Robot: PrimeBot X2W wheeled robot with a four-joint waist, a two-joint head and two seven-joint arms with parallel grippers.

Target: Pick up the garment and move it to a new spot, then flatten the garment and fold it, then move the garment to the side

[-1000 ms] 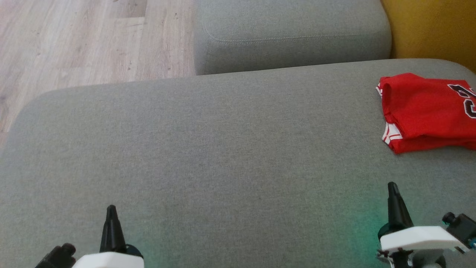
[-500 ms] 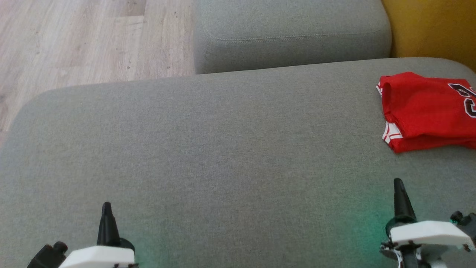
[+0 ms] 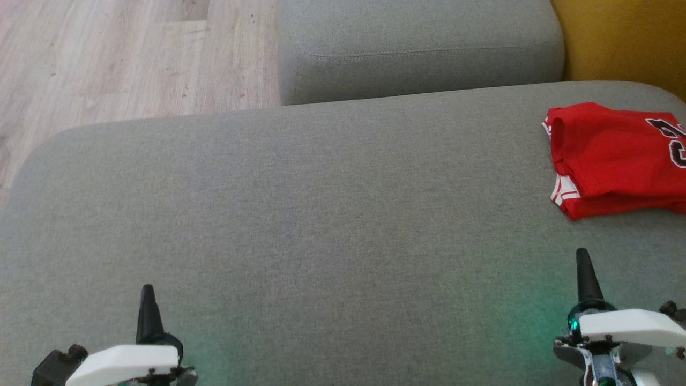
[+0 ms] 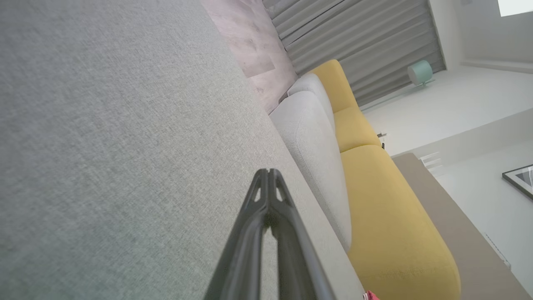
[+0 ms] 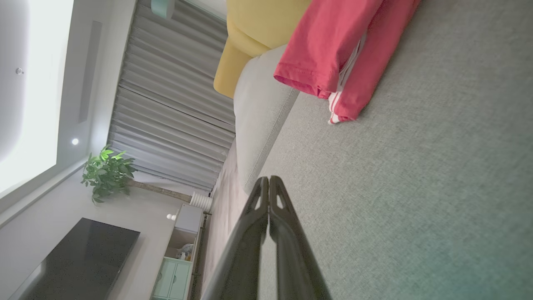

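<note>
A folded red garment with white-striped trim and black lettering lies at the far right of the grey sofa seat, partly cut off by the head view's right edge. In the right wrist view the red garment lies ahead, apart from the fingers. My right gripper hovers low at the lower right, short of the garment, fingers shut together and empty. My left gripper sits at the lower left over bare cushion, also shut and empty.
A second grey cushion stands behind the seat, with a yellow sofa section at the top right. Wooden floor lies beyond the seat's left and far edge.
Both grippers have drifted outward: the left one leftward and a little farther forward, the right one rightward and a little farther forward. The garment has stayed in place.
</note>
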